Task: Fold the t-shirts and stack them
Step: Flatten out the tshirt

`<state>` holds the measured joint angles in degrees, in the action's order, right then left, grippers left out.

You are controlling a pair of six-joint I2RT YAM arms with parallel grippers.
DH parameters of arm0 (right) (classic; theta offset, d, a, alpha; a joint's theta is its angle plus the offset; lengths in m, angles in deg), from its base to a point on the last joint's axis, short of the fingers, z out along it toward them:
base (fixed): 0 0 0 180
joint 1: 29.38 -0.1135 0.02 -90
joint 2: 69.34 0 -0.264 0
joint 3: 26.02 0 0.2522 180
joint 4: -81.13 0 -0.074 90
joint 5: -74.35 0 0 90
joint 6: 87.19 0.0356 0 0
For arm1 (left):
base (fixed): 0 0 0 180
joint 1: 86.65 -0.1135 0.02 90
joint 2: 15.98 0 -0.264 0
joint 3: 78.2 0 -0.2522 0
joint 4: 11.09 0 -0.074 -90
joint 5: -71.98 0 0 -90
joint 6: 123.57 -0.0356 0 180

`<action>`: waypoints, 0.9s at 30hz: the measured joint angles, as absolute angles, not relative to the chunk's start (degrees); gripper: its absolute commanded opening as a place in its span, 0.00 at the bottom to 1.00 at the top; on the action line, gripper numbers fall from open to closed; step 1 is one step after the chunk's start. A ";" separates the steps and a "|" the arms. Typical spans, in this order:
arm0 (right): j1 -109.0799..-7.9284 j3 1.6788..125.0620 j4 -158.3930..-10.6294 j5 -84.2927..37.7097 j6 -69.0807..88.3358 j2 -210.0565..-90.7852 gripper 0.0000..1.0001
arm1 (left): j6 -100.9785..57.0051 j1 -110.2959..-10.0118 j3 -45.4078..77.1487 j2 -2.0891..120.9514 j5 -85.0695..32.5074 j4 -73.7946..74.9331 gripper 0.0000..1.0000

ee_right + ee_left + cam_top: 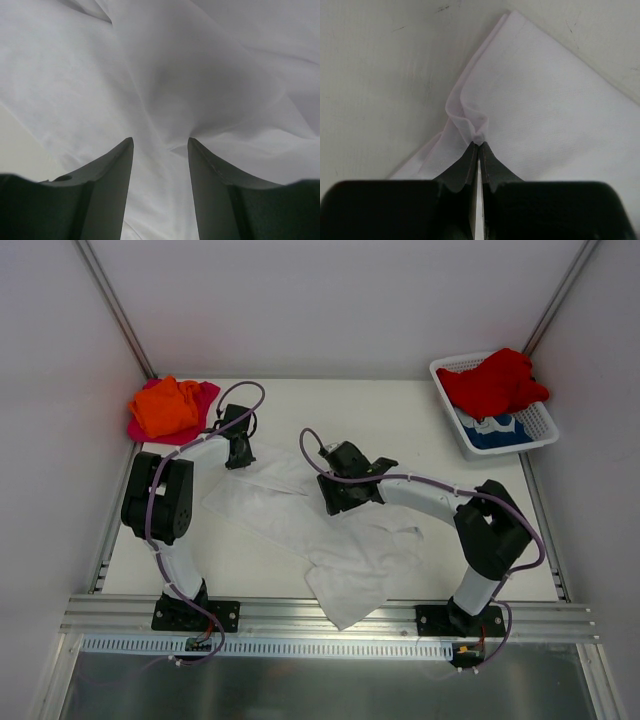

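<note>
A white t-shirt (300, 520) lies spread and rumpled across the middle of the table. My left gripper (238, 452) is shut on its far left edge; the left wrist view shows the fingertips (479, 146) pinching a small fold of white cloth (540, 100). My right gripper (338, 498) is open and just above the shirt's middle; in the right wrist view its fingers (161, 142) straddle a ridge of white cloth (165, 75). An orange t-shirt (166, 405) lies on a magenta-pink one (205, 395) at the back left.
A white mesh basket (535, 425) at the back right holds a red t-shirt (495, 382) over a blue-and-white one (497, 430). White walls enclose the table on three sides. A metal rail (330, 615) runs along the near edge.
</note>
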<state>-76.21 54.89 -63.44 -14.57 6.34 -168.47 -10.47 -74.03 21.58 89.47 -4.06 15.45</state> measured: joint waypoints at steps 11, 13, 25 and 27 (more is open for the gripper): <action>-77.01 48.33 -66.63 -17.04 7.22 -168.32 0.51 | -10.47 -74.03 21.54 89.47 -4.09 15.45 0.00; -77.06 47.57 -67.11 -17.06 7.17 -168.32 0.51 | -10.47 -74.03 21.54 89.47 -4.09 15.45 0.00; -77.04 47.11 -69.10 -16.49 5.56 -168.34 0.26 | -10.50 -74.03 21.54 89.47 -4.13 15.45 0.00; -77.04 47.11 -69.12 -16.49 5.40 -168.34 0.22 | -10.50 -74.03 21.54 89.45 -4.11 15.47 0.00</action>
<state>-77.04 47.11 -69.12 -16.49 5.40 -168.34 -10.50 -74.03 21.54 89.45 -4.11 15.47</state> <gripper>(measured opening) 0.253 0.009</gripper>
